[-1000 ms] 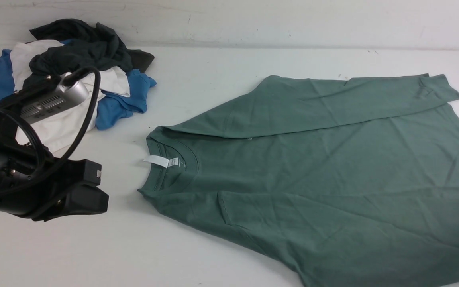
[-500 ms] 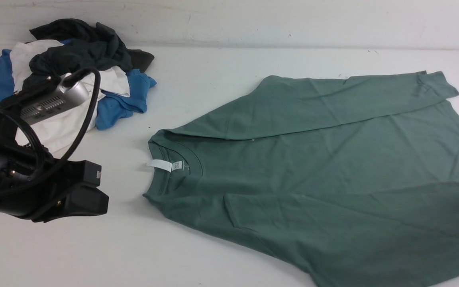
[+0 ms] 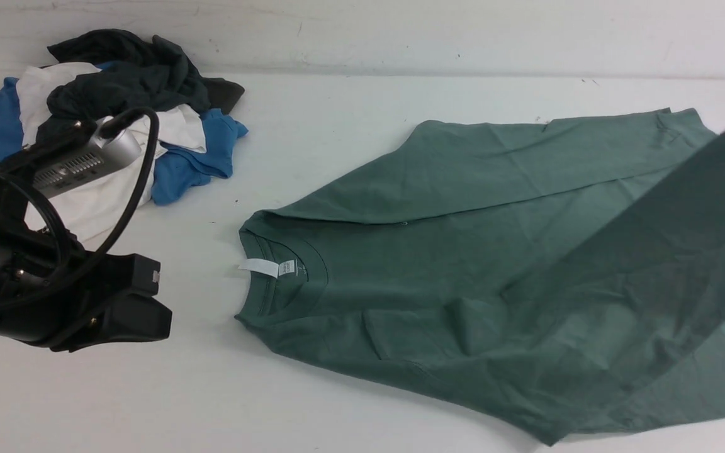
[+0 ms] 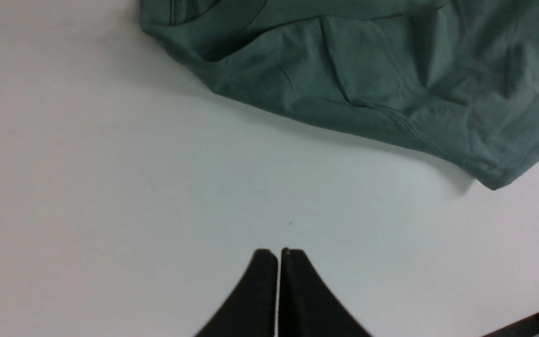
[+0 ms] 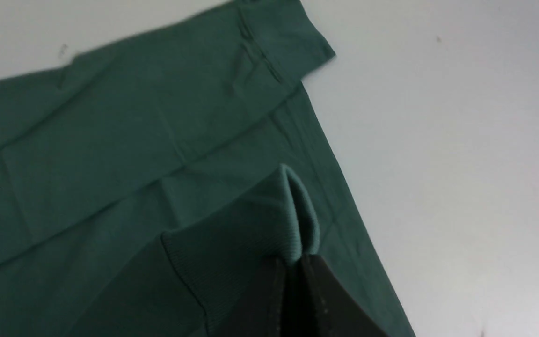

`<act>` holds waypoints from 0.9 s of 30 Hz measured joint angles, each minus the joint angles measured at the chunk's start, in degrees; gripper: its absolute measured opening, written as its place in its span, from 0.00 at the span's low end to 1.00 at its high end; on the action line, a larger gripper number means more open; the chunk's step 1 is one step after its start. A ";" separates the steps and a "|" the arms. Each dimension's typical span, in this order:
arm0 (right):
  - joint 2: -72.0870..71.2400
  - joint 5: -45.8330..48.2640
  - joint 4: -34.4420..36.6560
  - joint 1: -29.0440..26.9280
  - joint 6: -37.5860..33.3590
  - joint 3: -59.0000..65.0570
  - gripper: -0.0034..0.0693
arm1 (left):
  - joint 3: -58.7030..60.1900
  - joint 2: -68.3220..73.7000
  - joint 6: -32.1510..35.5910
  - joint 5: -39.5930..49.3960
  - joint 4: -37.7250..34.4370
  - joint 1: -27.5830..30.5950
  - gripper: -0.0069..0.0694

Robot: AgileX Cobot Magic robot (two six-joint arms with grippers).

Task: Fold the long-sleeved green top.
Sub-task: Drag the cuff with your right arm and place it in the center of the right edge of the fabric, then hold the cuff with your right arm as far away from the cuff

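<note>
The green long-sleeved top [image 3: 438, 264] lies flat on the right half of the white table, neck to the left with its white label [image 3: 260, 267]. Its far sleeve [image 3: 545, 154] is folded across the body. Its near sleeve [image 3: 671, 220] is lifted and stretches up to the right edge of the front view. My right gripper [image 5: 293, 263] is out of the front view; in the right wrist view it is shut on that sleeve's ribbed cuff [image 5: 269, 220], above the body. My left gripper [image 4: 279, 252] is shut and empty over bare table, apart from the top's near shoulder [image 4: 344, 84]. It also shows in the front view [image 3: 139, 308].
A pile of dark charcoal, blue and white garments [image 3: 129, 88] lies at the back left, behind my left arm. The table [image 3: 312, 119] ends at a pale wall at the back. The top's hem corner [image 5: 293, 42] lies near bare table on the right.
The near sleeve has risen off the table and now stretches up across the body to the right. The top has slid slightly right. The left arm has not moved.
</note>
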 joint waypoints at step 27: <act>51.24 -20.94 3.20 0.30 5.38 -41.48 0.68 | 0.00 0.00 0.00 0.00 0.07 0.00 0.09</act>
